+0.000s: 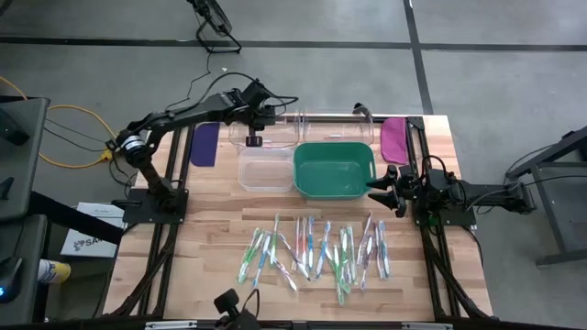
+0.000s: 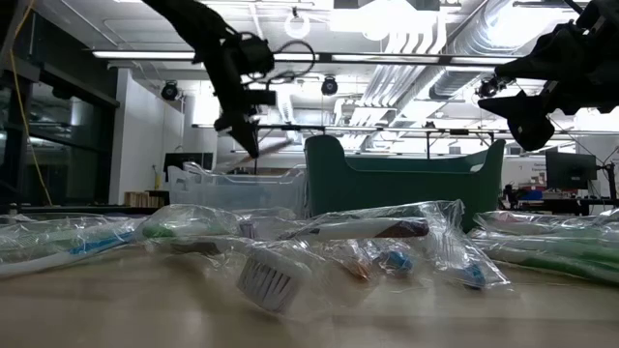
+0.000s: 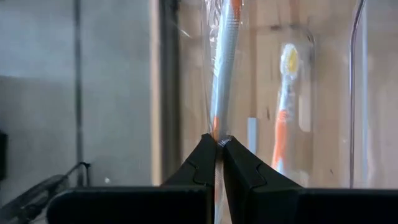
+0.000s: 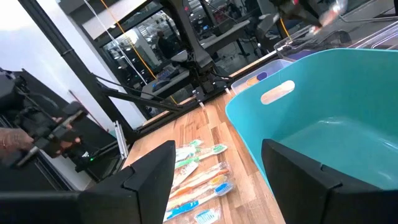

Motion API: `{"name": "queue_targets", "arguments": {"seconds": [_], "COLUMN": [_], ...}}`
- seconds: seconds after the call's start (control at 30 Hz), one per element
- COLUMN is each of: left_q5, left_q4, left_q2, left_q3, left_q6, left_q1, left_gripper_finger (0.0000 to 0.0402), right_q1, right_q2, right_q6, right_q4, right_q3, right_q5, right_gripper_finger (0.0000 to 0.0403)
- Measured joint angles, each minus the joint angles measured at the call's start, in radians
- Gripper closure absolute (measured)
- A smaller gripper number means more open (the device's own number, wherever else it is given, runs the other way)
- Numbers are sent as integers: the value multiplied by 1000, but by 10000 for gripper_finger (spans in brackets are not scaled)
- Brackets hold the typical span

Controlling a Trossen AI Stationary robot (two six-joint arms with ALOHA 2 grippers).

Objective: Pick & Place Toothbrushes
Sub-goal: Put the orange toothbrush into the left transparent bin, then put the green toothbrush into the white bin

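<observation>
While left claw (image 3: 219,142) pinches toothbrush (image 3: 225,56), green bin (image 1: 334,169) beside

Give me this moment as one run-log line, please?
left gripper: shut on wrapped toothbrush, over clear bin | right gripper: open, beside green bin

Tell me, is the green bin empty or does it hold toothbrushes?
Empty, as far as shown: the green bin shows only its bare floor in the high view, and the right wrist view shows nothing inside either.
</observation>
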Motion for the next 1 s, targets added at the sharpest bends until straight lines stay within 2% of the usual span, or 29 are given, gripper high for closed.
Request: {"name": "queue_targets", "arguments": {"seconds": [0.3, 0.4, 0.67, 0.77, 1.0], "left_q5": [24, 23, 22, 21, 56], "left_q4": [-8, -9, -15, -35, -167], "left_q2": [48, 50, 50, 47, -33], "left_q3": [0, 0, 0, 0, -1], "left_q6": [-5, -5, -2, -16, -92], "left_q1": [-3, -2, -2, -3, -3], "left_gripper_finger": [389, 361, 256, 242, 239], "right_q1": [0, 0, 0, 0, 0], "right_q2": [0, 0, 0, 0, 0], "right_q6": [0, 0, 0, 0, 0], "right_q4": [0, 1, 1, 1, 1], "right_q3": [0, 0, 0, 0, 0], "right_q5": [0, 0, 0, 0, 0], "right_gripper_finger": [170, 170, 170, 170, 170]}}
